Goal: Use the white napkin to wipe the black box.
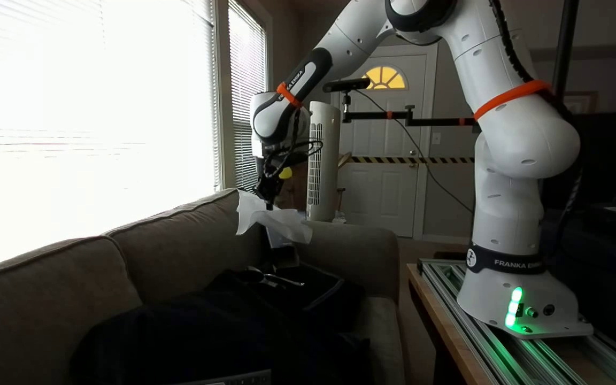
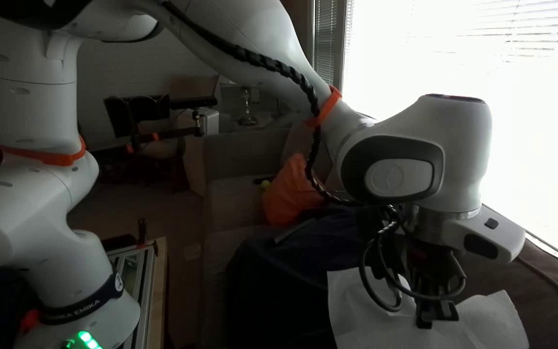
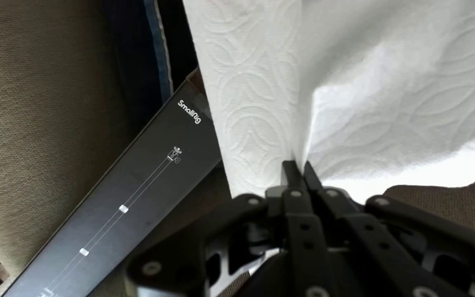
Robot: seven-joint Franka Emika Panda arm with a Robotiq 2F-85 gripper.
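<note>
The white napkin is pinched in my gripper. Its embossed sheet hangs in folds from the shut fingertips and fills the upper right of the wrist view. In both exterior views the napkin spreads to both sides of the gripper. The long black box, printed "SmallRig", lies diagonally left of the fingers in the wrist view. The napkin covers part of its upper end. In an exterior view the box is partly hidden behind the napkin. Contact between napkin and box cannot be told.
The brown sofa surrounds the box, with its backrest by the window. A dark cloth covers the seat, with shiny utensils on it. An orange bag lies farther along. A tower fan stands behind the sofa arm.
</note>
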